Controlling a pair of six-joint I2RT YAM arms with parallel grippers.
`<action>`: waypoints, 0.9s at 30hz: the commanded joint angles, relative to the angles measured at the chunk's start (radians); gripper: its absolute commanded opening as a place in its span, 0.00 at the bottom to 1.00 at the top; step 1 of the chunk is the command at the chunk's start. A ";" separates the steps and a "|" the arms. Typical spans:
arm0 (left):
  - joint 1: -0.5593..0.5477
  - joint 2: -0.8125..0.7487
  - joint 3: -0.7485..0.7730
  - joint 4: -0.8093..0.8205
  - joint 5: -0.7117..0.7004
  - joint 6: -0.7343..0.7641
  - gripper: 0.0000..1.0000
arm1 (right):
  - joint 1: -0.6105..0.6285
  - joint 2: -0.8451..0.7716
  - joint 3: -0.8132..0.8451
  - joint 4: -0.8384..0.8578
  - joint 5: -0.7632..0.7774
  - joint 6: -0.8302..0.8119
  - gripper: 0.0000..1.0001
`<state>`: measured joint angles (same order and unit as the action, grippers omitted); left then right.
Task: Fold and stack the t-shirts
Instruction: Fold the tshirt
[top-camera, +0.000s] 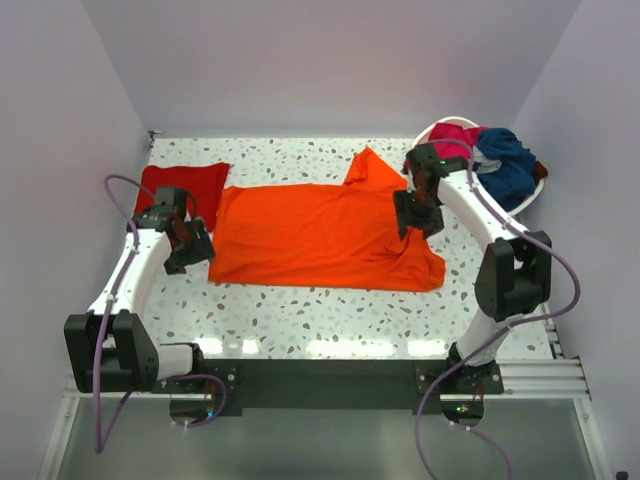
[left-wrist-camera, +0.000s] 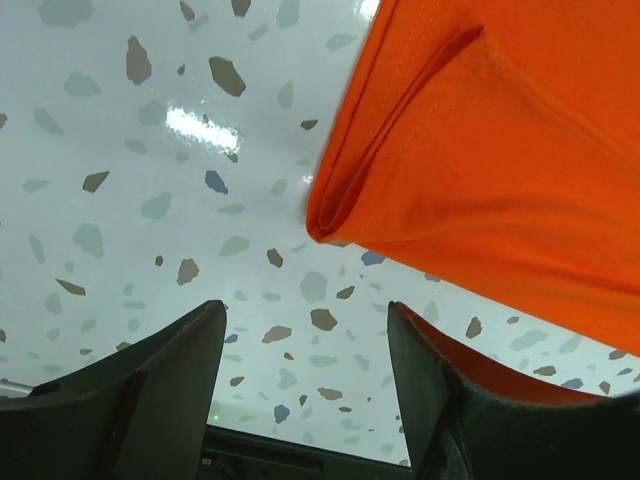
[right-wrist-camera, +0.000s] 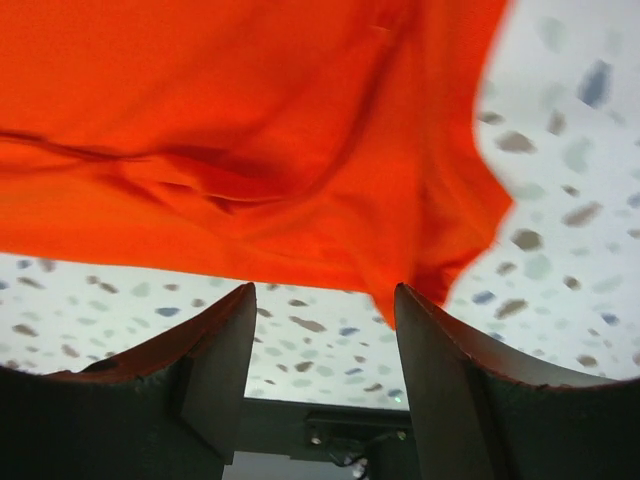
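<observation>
A large bright orange t-shirt (top-camera: 320, 235) lies folded lengthwise across the middle of the table, one sleeve sticking out at the back. A darker red t-shirt (top-camera: 185, 185) lies folded at the back left. My left gripper (top-camera: 190, 245) hovers at the orange shirt's left edge (left-wrist-camera: 330, 215), open, with only bare table between its fingers (left-wrist-camera: 160, 380). My right gripper (top-camera: 418, 215) hangs over the shirt's right end (right-wrist-camera: 250, 140), open and holding nothing. Magenta (top-camera: 455, 138) and navy (top-camera: 505, 160) t-shirts lie heaped in the basket.
A white basket (top-camera: 540, 185) stands at the back right corner, close behind the right arm. The speckled table (top-camera: 300, 310) is bordered by lilac walls on three sides. A black rail runs along the near edge.
</observation>
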<state>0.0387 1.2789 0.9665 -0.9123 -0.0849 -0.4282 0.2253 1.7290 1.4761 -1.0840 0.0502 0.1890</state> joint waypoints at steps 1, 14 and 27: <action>-0.031 0.010 0.070 0.041 -0.004 -0.033 0.71 | 0.042 0.066 0.056 0.047 -0.153 0.050 0.61; -0.166 0.135 0.113 0.148 0.027 -0.101 0.73 | 0.062 0.202 0.153 0.036 -0.237 0.021 0.62; -0.166 0.235 0.236 0.150 0.080 -0.110 0.75 | 0.075 0.164 0.096 0.024 -0.256 -0.033 0.63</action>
<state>-0.1257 1.4845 1.2041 -0.7918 -0.0223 -0.5163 0.2928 1.9530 1.5681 -1.0451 -0.1951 0.1825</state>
